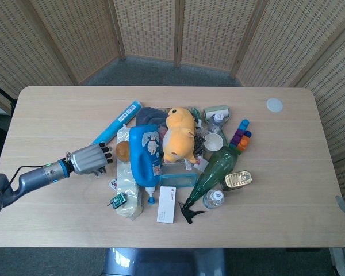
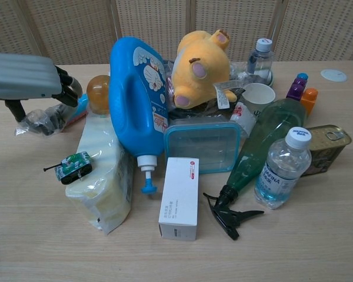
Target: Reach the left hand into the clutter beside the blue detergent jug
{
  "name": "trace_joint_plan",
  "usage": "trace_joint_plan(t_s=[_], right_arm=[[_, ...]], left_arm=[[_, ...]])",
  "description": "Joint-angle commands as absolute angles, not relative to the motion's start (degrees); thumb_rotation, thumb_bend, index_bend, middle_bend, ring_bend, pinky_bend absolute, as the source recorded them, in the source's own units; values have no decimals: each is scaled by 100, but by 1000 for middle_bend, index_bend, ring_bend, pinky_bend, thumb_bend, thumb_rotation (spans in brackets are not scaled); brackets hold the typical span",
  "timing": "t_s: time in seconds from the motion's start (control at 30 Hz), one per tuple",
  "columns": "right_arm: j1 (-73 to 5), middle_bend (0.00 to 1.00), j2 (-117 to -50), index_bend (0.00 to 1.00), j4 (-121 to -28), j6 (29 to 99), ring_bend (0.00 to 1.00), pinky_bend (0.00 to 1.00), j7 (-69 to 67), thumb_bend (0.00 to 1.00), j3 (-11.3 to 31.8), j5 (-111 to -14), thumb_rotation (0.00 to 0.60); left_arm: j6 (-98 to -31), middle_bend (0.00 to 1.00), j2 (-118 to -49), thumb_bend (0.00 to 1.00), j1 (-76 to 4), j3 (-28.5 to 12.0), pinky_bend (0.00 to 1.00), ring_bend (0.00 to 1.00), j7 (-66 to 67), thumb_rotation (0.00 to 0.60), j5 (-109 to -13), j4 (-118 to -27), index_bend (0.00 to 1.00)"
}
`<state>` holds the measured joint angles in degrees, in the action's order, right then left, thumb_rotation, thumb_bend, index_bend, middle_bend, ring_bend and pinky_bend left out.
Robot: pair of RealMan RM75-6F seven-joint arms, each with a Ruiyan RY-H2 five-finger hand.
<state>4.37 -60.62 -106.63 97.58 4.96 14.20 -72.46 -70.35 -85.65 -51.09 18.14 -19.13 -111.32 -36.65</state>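
The jug (image 1: 145, 155) lies on its side at the left of the pile in the middle of the table (image 1: 57, 115), cap towards you, with a pale pouch (image 2: 103, 176) pressed against its left flank. Your left hand (image 1: 87, 159) hangs just left of that pouch, raised off the table, fingers curled down on a crinkled clear bag (image 2: 44, 120) that dangles under it. So the reach looks done and something is already gripped; what is left, I judge, is carrying the bag clear. Your right hand just shows at the right edge of the head view.
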Motion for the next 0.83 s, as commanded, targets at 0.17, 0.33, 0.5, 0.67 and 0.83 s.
trace_joint_plan(t_s=[0.17, 0.33, 0.5, 0.67, 0.83], right_arm=[[455, 0, -6041, 0, -10716, 9778, 0, 0, 479, 0, 1386, -7312, 506], [481, 0, -6008, 0, -10771, 9812, 0, 0, 439, 0, 1358, -7390, 508], [511, 0, -5965, 0, -10815, 9850, 0, 0, 371, 0, 1336, -7470, 507], [529, 0, -5929, 0, -10851, 9856, 0, 0, 304, 0, 1325, -7503, 506], [541, 0, -5907, 0, -10877, 9869, 0, 0, 274, 0, 1306, -7557, 508]], left_arm=[[-7277, 511, -7639, 51, -5259, 1446, 387, 287, -1379, 600, -10886, -4715, 688], [-7274, 509, -6994, 50, -5400, 1227, 387, 287, -1045, 600, -10777, -5485, 684], [-7198, 503, -6343, 48, -5521, 1006, 386, 288, -720, 600, -10678, -6288, 676], [-7125, 501, -5818, 48, -5600, 802, 386, 287, -463, 600, -10627, -6927, 672], [-7054, 501, -5488, 47, -5639, 622, 387, 287, -298, 600, -10601, -7320, 673]])
